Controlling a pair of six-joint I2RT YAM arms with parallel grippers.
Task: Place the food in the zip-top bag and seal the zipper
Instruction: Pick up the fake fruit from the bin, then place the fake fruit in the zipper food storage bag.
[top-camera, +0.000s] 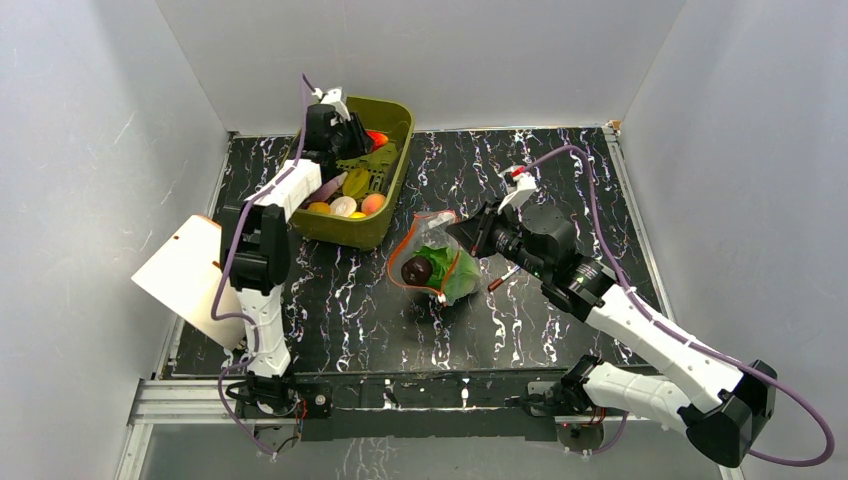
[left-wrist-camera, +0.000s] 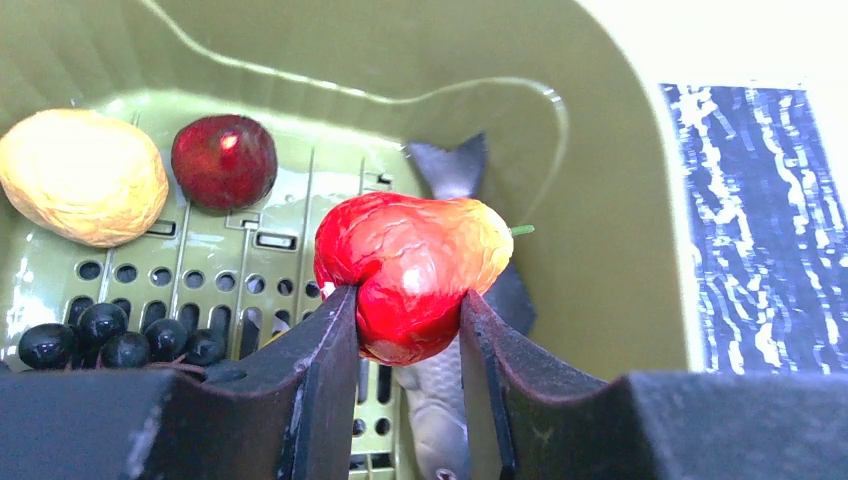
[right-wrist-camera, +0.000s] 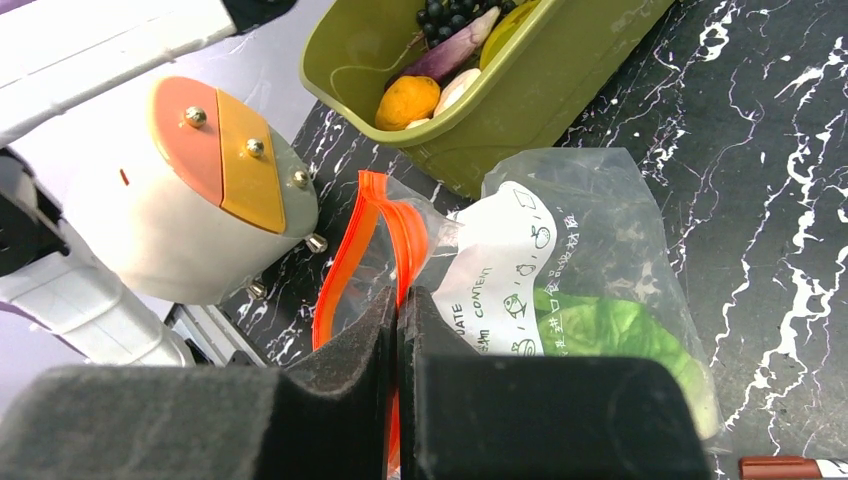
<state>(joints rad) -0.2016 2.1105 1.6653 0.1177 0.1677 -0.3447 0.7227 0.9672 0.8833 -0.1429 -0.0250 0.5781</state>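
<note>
Left gripper (left-wrist-camera: 408, 298): reached down into the olive-green bin (left-wrist-camera: 450, 60) at the far left of the table (top-camera: 500, 330), jaws partly closed and pressed against both sides of a red-orange fruit (left-wrist-camera: 410, 250), which it holds. Also in the bin: a pale yellow lumpy piece (left-wrist-camera: 82, 175) and a dark red round fruit (left-wrist-camera: 223, 160) towards the left, a cluster of black grapes (left-wrist-camera: 120, 335) near the left finger, and a grey fish (left-wrist-camera: 440, 420) lying under the held fruit. Right gripper (right-wrist-camera: 402, 300): jaws fully closed, pinching the zipper (right-wrist-camera: 398, 230) at the bag's mouth. Zip-top bag (top-camera: 440, 255): at the table's centre, just near and right of the bin, mouth gaping, the two halves of the zipper apart and unsealed. Contents of the bag: a green leafy cabbage (right-wrist-camera: 610, 330) and a dark purple ball (top-camera: 417, 269). A red-and-white pen-like stick (top-camera: 503, 278) lies on the table just right of the bag, under the right arm.
</note>
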